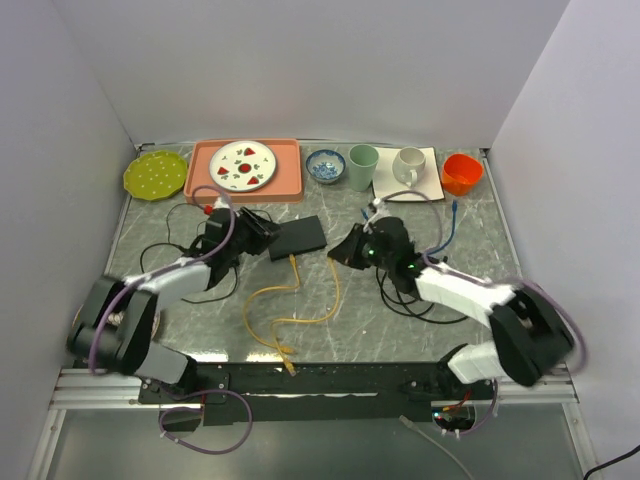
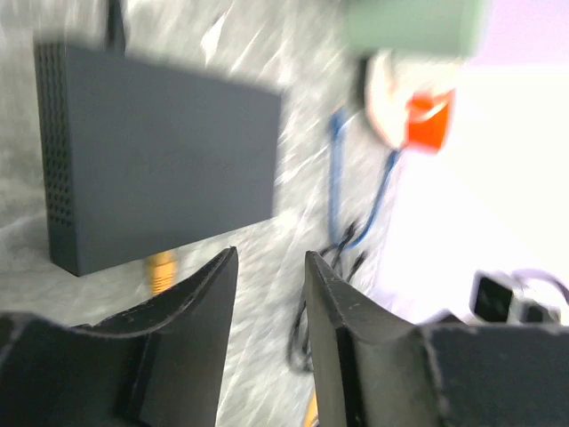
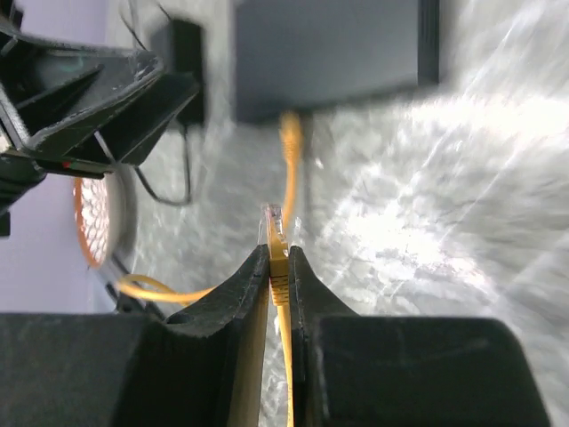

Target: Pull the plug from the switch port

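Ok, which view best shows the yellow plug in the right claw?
Right wrist: the yellow plug sits pinched in the right claw, clear tip exposed. Top view shows only its cable by the claw; left wrist misses it.

The top external camera sits high behind the two arm bases and looks down and forward over the whole grey marbled tabletop (image 1: 480, 300), far enough off to take it in from edge to edge. The left wrist camera rides low and close, looking rightward past the left gripper (image 2: 271, 267) at the flat matte black rectangular switch box (image 2: 169, 160) (its picture is blurred). The right wrist camera faces the opposite way, leftward past the right gripper (image 3: 277, 258) and the yellow cable plug (image 3: 272, 227) pinched in it. All three views share the switch and the stone around it.
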`<state>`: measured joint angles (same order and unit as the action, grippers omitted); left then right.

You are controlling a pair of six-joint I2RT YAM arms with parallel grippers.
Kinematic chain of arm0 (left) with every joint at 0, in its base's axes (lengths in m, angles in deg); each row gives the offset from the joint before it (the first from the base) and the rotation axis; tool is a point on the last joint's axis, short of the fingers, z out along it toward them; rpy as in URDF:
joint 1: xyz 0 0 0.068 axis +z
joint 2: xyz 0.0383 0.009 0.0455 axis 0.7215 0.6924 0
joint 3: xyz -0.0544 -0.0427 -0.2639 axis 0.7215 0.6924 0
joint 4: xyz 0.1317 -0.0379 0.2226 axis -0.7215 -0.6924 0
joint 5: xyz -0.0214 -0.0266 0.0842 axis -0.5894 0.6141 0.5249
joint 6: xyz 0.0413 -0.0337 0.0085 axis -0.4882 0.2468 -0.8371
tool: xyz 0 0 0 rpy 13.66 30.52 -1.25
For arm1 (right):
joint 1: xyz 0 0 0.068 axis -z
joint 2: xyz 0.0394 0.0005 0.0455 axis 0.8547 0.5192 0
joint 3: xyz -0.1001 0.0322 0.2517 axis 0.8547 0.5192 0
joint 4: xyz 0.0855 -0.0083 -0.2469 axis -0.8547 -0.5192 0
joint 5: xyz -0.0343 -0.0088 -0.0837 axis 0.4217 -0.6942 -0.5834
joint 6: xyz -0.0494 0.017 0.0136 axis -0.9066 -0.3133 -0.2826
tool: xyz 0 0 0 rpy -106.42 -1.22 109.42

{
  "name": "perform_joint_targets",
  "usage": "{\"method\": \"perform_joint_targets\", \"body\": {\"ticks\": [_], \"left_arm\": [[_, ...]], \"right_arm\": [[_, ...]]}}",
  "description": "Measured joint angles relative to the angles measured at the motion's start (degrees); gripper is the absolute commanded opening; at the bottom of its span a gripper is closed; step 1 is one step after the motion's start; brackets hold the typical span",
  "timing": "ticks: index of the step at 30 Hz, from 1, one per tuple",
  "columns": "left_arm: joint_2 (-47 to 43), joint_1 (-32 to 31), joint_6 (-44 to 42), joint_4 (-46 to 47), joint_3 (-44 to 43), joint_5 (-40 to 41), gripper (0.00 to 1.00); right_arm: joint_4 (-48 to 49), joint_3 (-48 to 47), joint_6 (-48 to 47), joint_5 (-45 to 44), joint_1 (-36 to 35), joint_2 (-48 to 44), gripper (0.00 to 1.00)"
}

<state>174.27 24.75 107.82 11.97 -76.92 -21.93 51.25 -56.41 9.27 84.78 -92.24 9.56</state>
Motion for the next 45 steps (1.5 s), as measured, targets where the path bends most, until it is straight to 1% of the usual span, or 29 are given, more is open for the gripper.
{"method": "perform_joint_targets", "body": {"ticks": [3,6,9,14,17,20,21,23,24,25,26,28,29,30,31,32,35,38,41,45], "left_arm": [[-8.09,0.31,-0.52,-3.72,-0.04,5.31,0.46],[-13.33,0.31,-0.94,-5.7,-0.04,9.16,0.46],[-15.8,0.31,-0.94,-6.78,0.52,11.13,0.46],[-16.17,0.31,-0.81,-7.89,2.97,11.52,0.46],[-16.15,0.31,-0.74,-8.35,3.78,11.52,0.46],[-16.11,0.31,-0.33,-8.31,4.0,11.37,0.46],[-16.09,0.31,-0.13,-8.33,4.0,11.37,0.46],[-16.09,0.31,0.04,-8.35,4.0,11.37,0.46],[-16.09,0.31,0.07,-8.46,4.0,11.37,0.46],[-16.09,0.31,0.07,-8.63,4.0,11.37,0.46],[-16.17,0.31,0.04,-8.94,4.04,11.37,0.47],[-16.55,0.31,0.02,-9.79,4.28,11.5,0.47],[-16.83,0.31,0.02,-10.25,4.52,11.72,0.47],[-17.22,0.31,0.0,-10.8,4.7,11.93,0.48],[-17.57,0.31,0.0,-10.86,4.92,12.15,0.48],[-18.05,0.31,0.02,-10.84,5.27,12.46,0.48],[-19.34,0.31,0.07,-10.58,6.43,12.85,0.49],[-19.45,0.31,0.04,-10.54,6.51,12.83,0.48],[-18.51,0.31,-0.04,-10.45,6.36,12.76,0.47],[-13.94,0.31,-0.57,-10.58,4.42,11.58,0.44]], "right_arm": [[-9.09,-2.67,-4.68,-6.58,-0.02,-9.4,0.0],[-17.84,-6.29,-8.44,-13.86,-0.04,-16.46,0.0],[-25.33,-9.99,-11.61,-20.74,-0.02,-22.12,0.0],[-33.53,-14.56,-15.02,-29.59,1.07,-28.35,0.0],[-36.46,-16.02,-15.67,-32.04,5.38,-29.9,0.0],[-38.34,-16.98,-15.19,-32.7,13.09,-28.26,0.01],[-39.1,-17.29,-14.8,-33.09,15.63,-26.99,0.09],[-40.33,-17.55,-13.18,-34.51,19.52,-23.39,0.22],[-41.07,-17.53,-12.44,-35.34,20.92,-21.35,0.34],[-41.7,-17.49,-11.43,-35.69,22.18,-19.39,0.4],[-42.29,-17.35,-10.36,-35.65,23.45,-17.22,0.49],[-42.8,-16.9,-8.59,-35.1,25.66,-14.56,0.53],[-42.84,-16.31,-7.8,-34.67,26.62,-13.57,0.57],[-42.95,-15.8,-7.26,-34.16,27.36,-13.33,0.59],[-42.69,-15.28,-6.91,-33.79,27.52,-13.38,0.61],[-42.16,-14.64,-6.69,-33.53,27.02,-13.92,0.66],[-40.39,-13.94,-6.71,-32.68,22.18,-16.09,0.67],[-38.86,-15.61,-7.5,-30.21,17.05,-16.55,0.65],[-33.81,-16.15,-8.13,-23.91,13.05,-15.74,0.63],[-24.44,-13.42,-7.76,-14.8,8.7,-13.16,0.61]]}}
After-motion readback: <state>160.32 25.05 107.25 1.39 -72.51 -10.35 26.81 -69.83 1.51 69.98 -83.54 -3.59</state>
